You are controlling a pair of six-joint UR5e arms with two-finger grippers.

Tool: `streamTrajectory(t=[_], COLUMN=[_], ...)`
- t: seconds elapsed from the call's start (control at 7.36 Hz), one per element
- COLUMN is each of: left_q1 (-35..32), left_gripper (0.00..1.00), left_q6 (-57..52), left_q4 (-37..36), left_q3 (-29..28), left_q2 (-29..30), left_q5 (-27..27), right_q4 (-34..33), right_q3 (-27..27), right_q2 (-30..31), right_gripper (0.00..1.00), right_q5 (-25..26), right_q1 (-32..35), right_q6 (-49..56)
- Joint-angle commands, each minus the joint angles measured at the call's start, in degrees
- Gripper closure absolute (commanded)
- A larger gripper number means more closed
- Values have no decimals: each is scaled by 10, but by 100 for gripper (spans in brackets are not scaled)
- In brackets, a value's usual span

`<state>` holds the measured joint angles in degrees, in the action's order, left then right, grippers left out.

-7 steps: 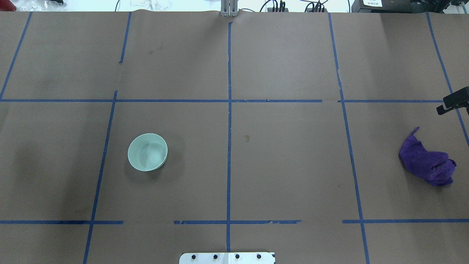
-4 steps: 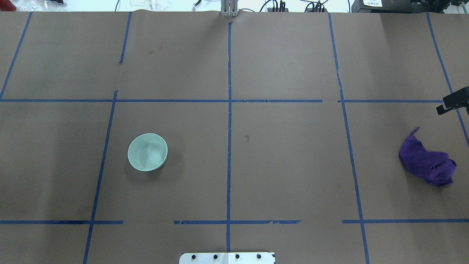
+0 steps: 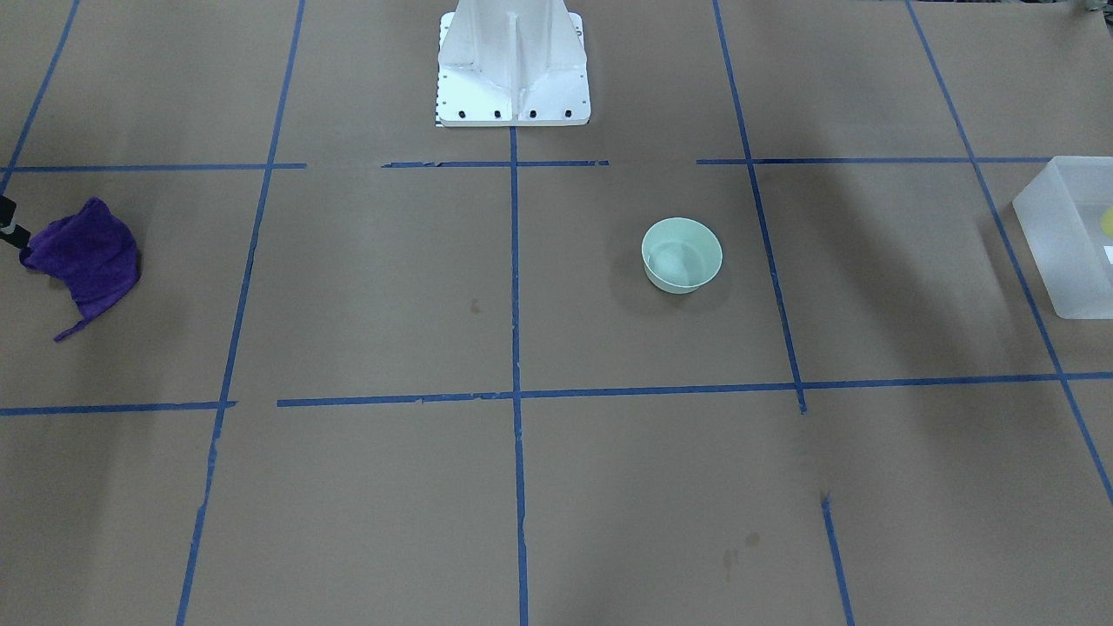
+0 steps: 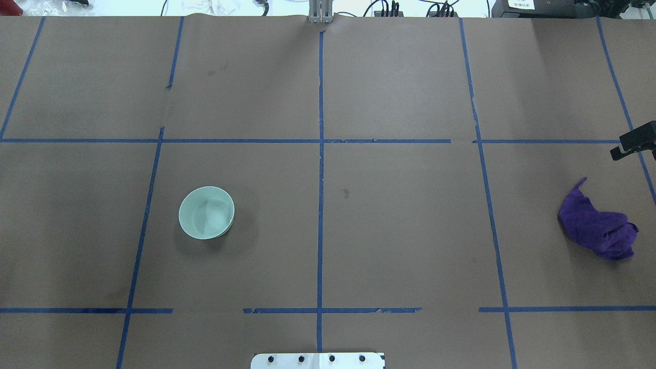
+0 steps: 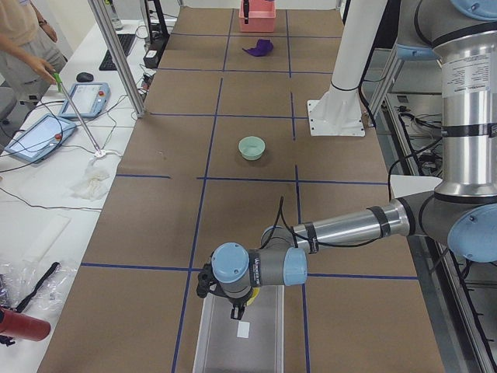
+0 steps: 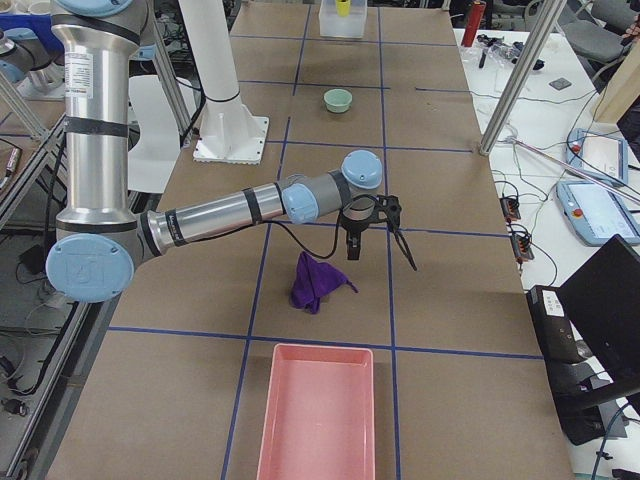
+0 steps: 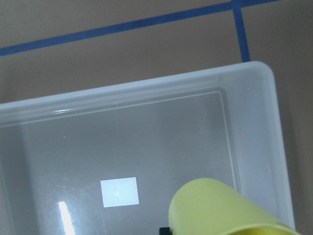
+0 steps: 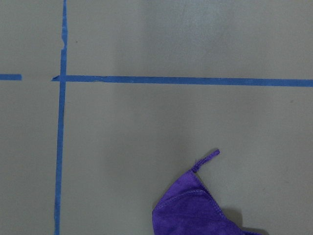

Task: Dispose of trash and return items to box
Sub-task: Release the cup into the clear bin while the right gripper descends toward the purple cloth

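Note:
The yellow cup [image 7: 225, 210] fills the bottom of the left wrist view, close to the camera and above the floor of the frosted white box [image 7: 146, 98]. My left gripper [image 5: 233, 309] hangs over that box [image 5: 210, 342] and appears shut on the cup; its fingers are hidden. The box [image 3: 1065, 235] sits at the table's left end. The mint-green bowl [image 4: 206, 212] stands upright and alone on the table [image 3: 682, 254]. My right gripper [image 6: 380, 260] is open and empty, just beyond the purple cloth [image 6: 315, 285].
The purple cloth [image 4: 597, 228] lies crumpled at the table's right end. A pink tray [image 6: 315, 410] sits beyond it at that end. The white robot pedestal [image 3: 513, 69] stands at the near middle edge. Blue tape lines grid the brown paper.

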<state>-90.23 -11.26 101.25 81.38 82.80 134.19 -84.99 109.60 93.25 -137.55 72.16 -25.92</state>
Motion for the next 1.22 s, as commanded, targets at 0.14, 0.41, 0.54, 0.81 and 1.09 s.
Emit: streamTrajectory(t=[0.14, 0.41, 0.54, 0.81, 1.09], left_q1=[21, 40, 46, 53, 52], left_gripper=[100, 97, 93, 68, 28], left_q6=[22, 28, 28, 28, 29], left_q4=[48, 53, 68, 92, 93], left_q3=[-43, -48, -58, -71, -50], left_q2=[2, 2, 2, 3, 5], left_q5=[29, 33, 34, 32, 30], right_q4=[0, 0, 1, 0, 1], right_q3=[-1, 0, 0, -1, 3], right_q2=[0, -1, -3, -4, -3], right_gripper=[0, 0, 0, 0, 0], right_q5=[1, 4, 5, 7, 12], right_q1=[-9, -21, -25, -32, -72], right_q6=[-2, -20, -25, -26, -71])
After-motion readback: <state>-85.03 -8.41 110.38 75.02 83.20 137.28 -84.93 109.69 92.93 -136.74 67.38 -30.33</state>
